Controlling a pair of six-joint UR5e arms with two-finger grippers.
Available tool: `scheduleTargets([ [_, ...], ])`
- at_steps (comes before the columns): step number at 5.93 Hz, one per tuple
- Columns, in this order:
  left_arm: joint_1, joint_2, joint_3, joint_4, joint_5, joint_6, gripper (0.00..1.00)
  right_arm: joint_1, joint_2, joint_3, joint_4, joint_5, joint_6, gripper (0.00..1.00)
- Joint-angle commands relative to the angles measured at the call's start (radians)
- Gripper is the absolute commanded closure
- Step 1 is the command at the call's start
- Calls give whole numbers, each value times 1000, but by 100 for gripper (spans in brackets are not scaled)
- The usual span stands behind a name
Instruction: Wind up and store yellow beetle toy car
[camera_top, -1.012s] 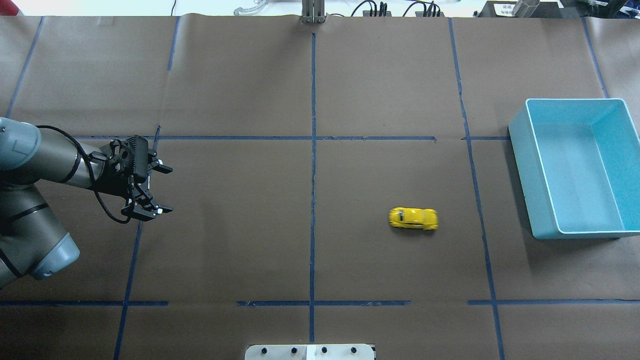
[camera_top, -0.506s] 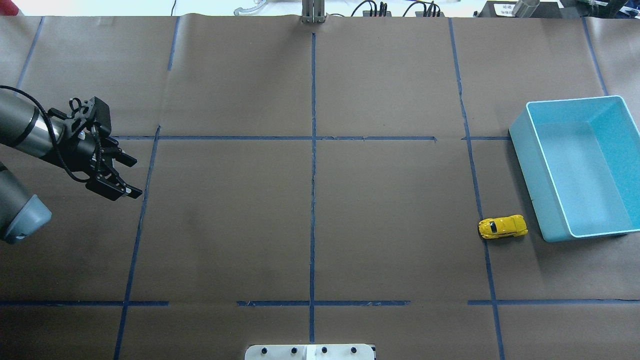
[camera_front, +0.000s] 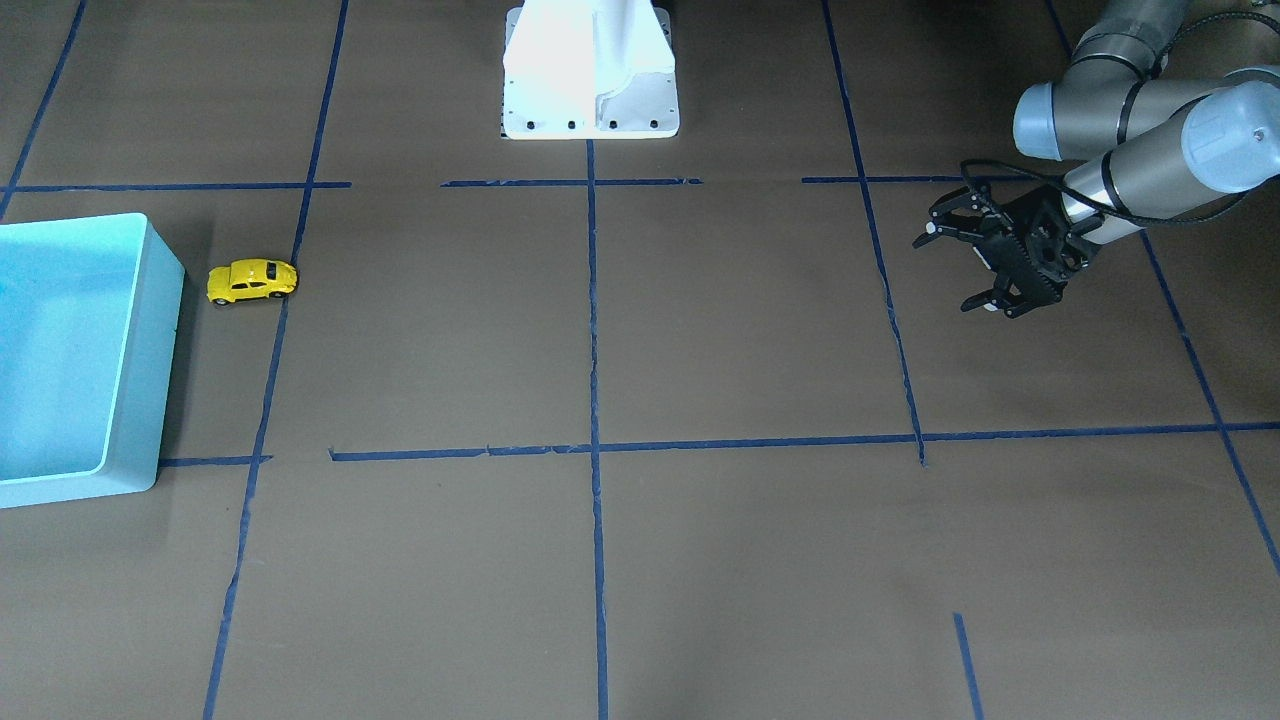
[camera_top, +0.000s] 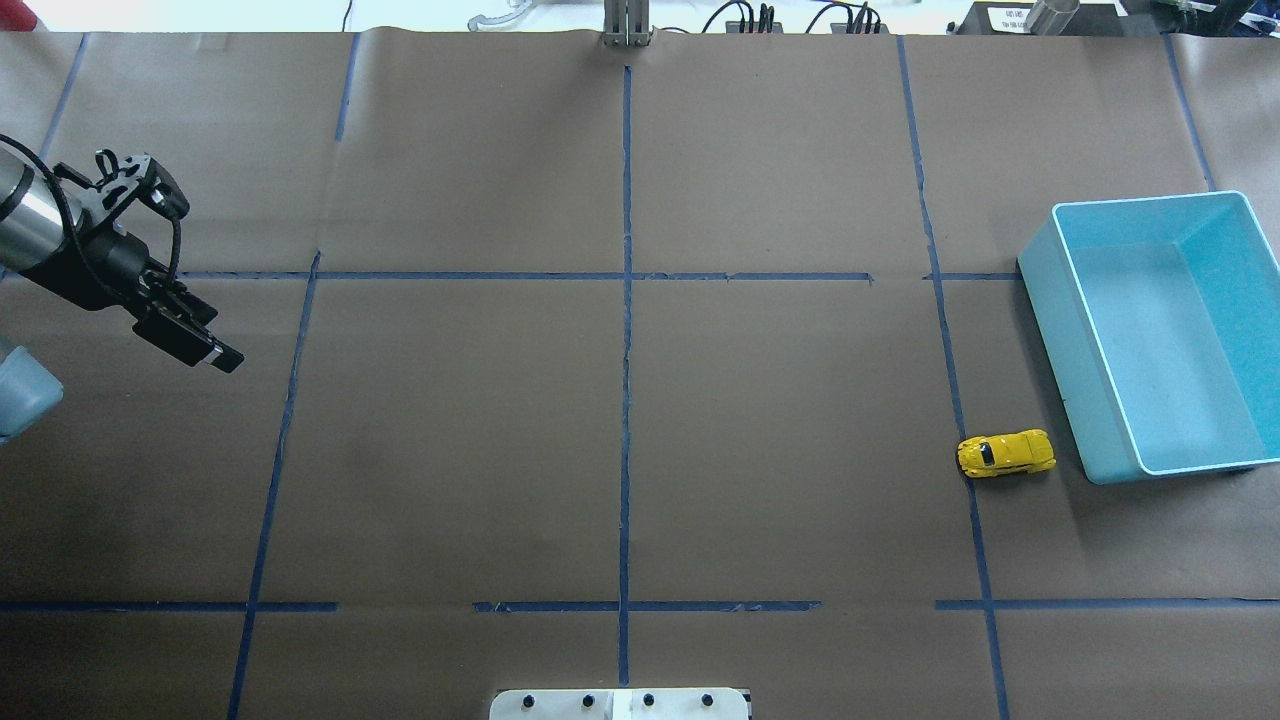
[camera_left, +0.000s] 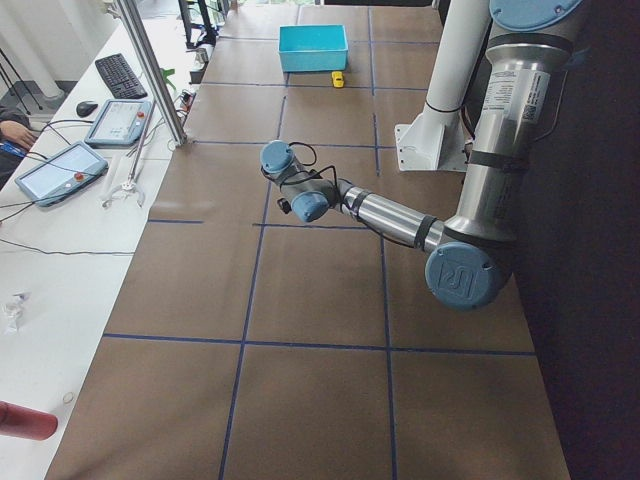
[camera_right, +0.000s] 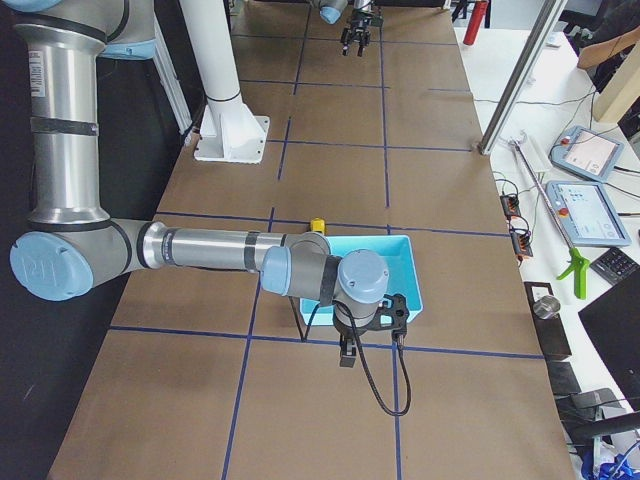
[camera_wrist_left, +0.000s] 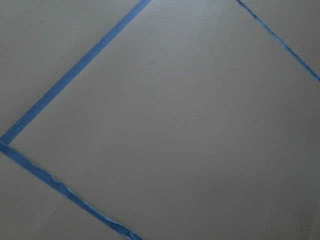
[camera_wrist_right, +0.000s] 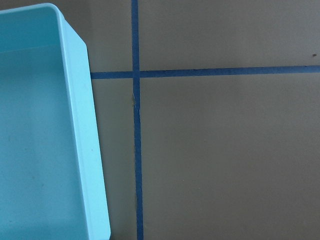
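Observation:
The yellow beetle toy car (camera_top: 1005, 454) stands on its wheels on the brown paper, right next to the near left corner of the turquoise bin (camera_top: 1060, 330). The front view shows the car (camera_front: 252, 281) a small gap away from the bin (camera_front: 160, 330). My left gripper (camera_front: 955, 270) is open and empty, far across the table from the car; it is seen edge-on in the overhead view (camera_top: 215, 355). My right gripper (camera_right: 345, 355) hangs by the bin's outer side, seen only in the exterior right view; it is open.
Blue tape lines divide the brown paper. The white robot base (camera_front: 590, 70) stands at the table's near middle edge. A metal post (camera_top: 627, 25) and cables stand at the far edge. Tablets (camera_left: 70, 165) lie on the white side desk.
The car rolled right from mid-table to the bin and has stood there for half a second; the bin shifted slightly. My left arm drew back to the left and farther away.

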Motion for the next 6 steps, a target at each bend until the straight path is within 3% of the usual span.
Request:
scheduleTargets([
  [1,-98,1,-72,331,23,1,0,-2,3,4,0,2,-7,0],
  [3,-180,40,-103,491,221,1,0,-37,23,38,2,3,-12,0],
  [4,-194,56,-103,524,383,2,0,-120,67,120,-9,-46,-6,0],
  [6,-255,106,-72,513,402,23,0,-213,74,235,-12,-75,-9,0],
])
